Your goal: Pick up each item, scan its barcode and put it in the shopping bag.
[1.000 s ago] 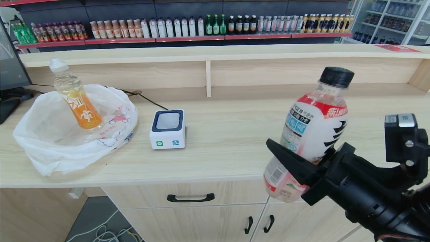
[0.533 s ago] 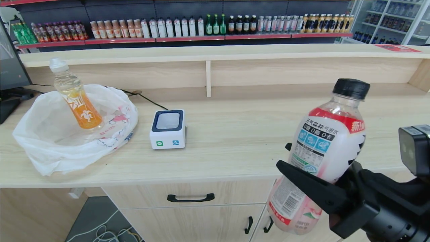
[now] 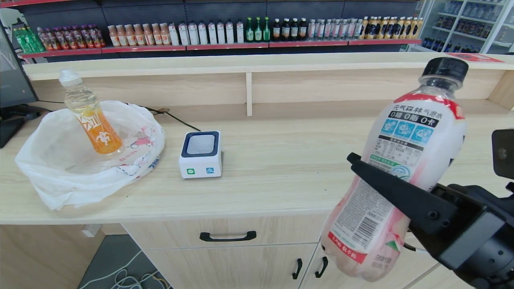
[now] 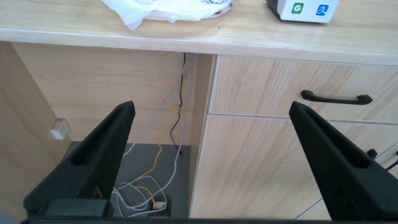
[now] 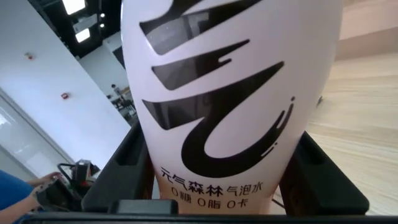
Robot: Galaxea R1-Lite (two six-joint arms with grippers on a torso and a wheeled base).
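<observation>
A pink-and-white drink bottle (image 3: 405, 172) with a black cap hangs tilted over the counter's front right edge, and my right gripper (image 3: 401, 176) is shut on its middle. Its barcode (image 3: 363, 228) shows low on the label. In the right wrist view the bottle (image 5: 230, 93) sits between the fingers of my right gripper (image 5: 217, 168). The white scanner (image 3: 200, 153) stands mid-counter. A white shopping bag (image 3: 60, 172) lies at the left with an orange drink bottle (image 3: 90, 116) leaning in it. My left gripper (image 4: 211, 162) is open above counter height, facing the cabinet front.
A monitor (image 3: 12, 80) stands at the far left edge. A raised wooden ledge (image 3: 257, 64) runs along the back of the counter (image 3: 273, 168). A cable (image 3: 176, 118) leads from the scanner to the back. Drawers with black handles (image 3: 227, 236) sit under the counter.
My right gripper has carried the pink bottle towards the camera and to the right, first dipping and then rising. The bottle has turned so that its barcode faces the head camera more.
</observation>
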